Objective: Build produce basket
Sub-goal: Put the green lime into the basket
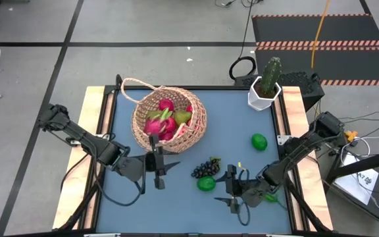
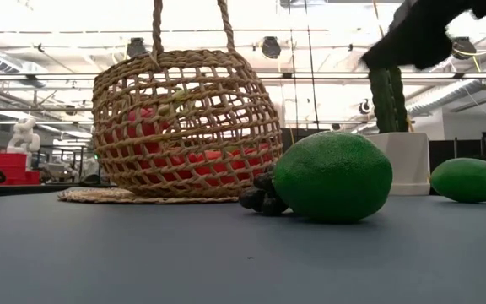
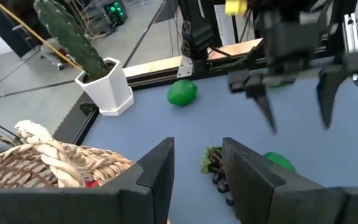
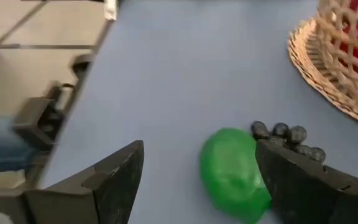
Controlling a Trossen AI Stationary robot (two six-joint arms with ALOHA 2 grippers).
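The tan woven basket point(image 1: 170, 118) stands at the table's far middle, with red and pink produce and a yellow-green piece point(image 1: 166, 118) inside. A dark grape bunch point(image 1: 206, 168) and a green lime point(image 1: 206, 184) lie touching on the blue table top. A second lime point(image 1: 260, 141) lies farther right. My right gripper point(image 4: 201, 152) hovers open above and to the right of the near lime point(image 4: 232, 171), clear of it. My left gripper point(image 3: 197, 168) is open with nothing between its fingers, just on the near side of the basket point(image 3: 48, 165).
A white hexagonal pot with a green cactus point(image 1: 266, 85) stands at the table's far right corner. Wooden rails point(image 1: 94, 131) run along the table's left and right edges. Bare blue table lies near the front edge and to the left.
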